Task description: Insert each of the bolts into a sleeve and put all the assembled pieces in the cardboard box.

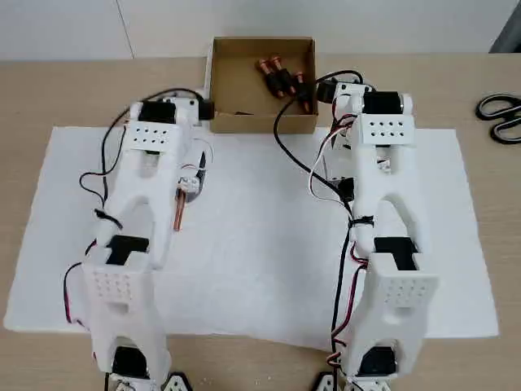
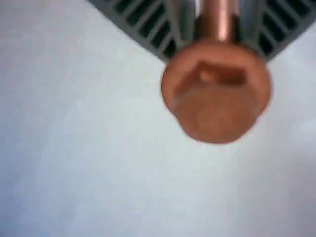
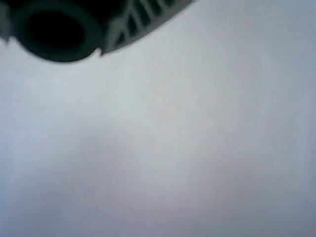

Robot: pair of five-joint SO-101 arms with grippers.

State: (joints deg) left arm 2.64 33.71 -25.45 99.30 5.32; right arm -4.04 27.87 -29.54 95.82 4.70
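As left (image 2: 217, 19) grips bolt (image 2: 216, 94), right (image 3: 59, 19) grips sleeve (image 3: 54, 55)

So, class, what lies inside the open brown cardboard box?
Several copper bolts fitted in black sleeves lie in the brown cardboard box's right half. A black cable and the right arm cover its near right corner, so anything there is hidden.

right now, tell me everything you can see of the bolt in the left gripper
The bolt is copper-coloured, metal by its look: a round flanged head with a hex on it and a smooth shank. The left gripper is shut on the shank. The bolt is held slanted over the white sheet, left of centre.
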